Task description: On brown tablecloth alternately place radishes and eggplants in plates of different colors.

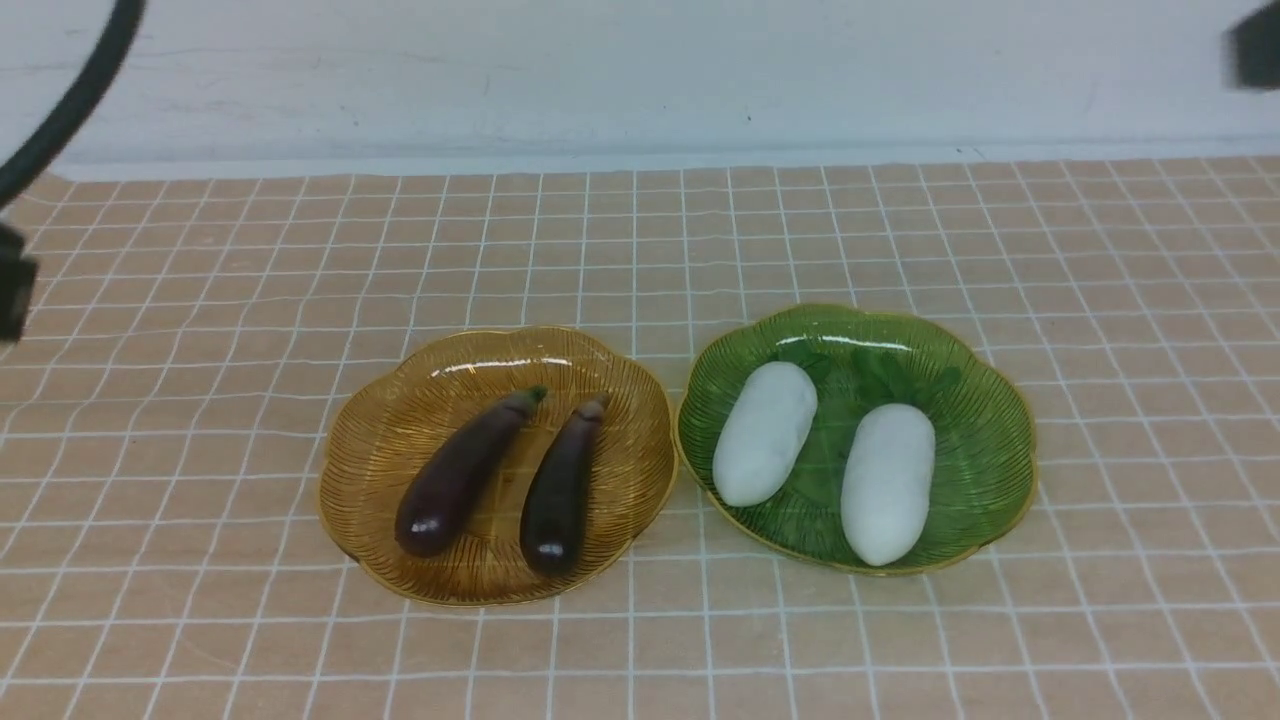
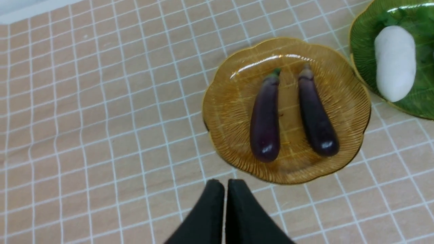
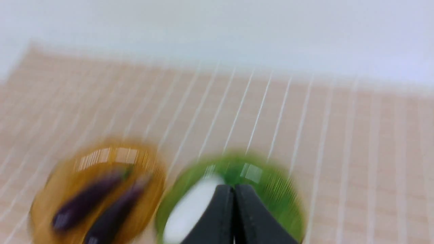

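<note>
Pale wall [image 1: 640,70] is seen behind a light tan-brown tablecloth [image 1: 200,420] gridded with thin white lines. Two translucent, scalloped, finely ribbed plates are set on it side by side, their rims touching. On the amber-yellow plate [image 1: 380,440], at the robot's left, two slender, glossy, dark purple toy eggplants are laid: the left eggplant [image 1: 462,472] and the right eggplant [image 1: 562,488]. On the green plate [image 1: 985,420], at the robot's right, two smooth white oblong toy radishes are laid: the left radish [image 1: 765,432] and the right radish [image 1: 888,482]. No vegetable is left on the bare cloth, so the sorting is judged complete.

The left gripper [image 2: 225,184] is shown with its black fingers pressed together and nothing held between them. The right gripper [image 3: 233,189] is pictured in a badly smeared view. Its fingers appear closed to a thin slit with nothing gripped, above the green plate.

Should a further move be called for, one relation would govern it. The amber-yellow plate lies directly ahead of the left gripper's tips. Both eggplants run lengthwise away from the gripper, rounded ends nearer and stem caps farther. All four vegetables are angled alike, with their far ends leaning slightly to the robot's right. The eggplants are judged nearer the left arm and the radishes nearer the right arm. Any grasp would need the jaws opened and set across the long axis.
</note>
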Controlling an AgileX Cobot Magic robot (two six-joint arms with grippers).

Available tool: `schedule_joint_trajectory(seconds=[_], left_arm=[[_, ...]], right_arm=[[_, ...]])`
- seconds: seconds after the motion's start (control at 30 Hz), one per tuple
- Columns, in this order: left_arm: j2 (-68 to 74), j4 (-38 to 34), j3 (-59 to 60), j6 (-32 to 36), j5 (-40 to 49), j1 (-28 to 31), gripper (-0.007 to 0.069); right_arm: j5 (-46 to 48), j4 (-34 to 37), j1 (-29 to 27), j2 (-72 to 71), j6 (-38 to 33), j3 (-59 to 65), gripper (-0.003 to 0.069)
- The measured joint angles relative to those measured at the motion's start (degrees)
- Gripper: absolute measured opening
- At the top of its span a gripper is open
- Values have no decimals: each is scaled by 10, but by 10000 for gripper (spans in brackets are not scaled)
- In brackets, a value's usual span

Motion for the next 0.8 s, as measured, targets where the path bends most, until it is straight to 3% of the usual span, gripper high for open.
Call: schedule_joint_trajectory(seconds=[0.2, 0.5, 0.8], left_arm=[[-49, 0, 76, -9, -39, 0, -3], [-61, 0, 131, -33, -78, 0, -3], [-132, 12, 192, -48, -122, 0, -3]], right_arm=[[-263, -18, 0, -290, 11, 274, -15], [-401, -19, 0, -495, 19, 480, -15], [-463, -19, -1, -507, 16, 533, -15]])
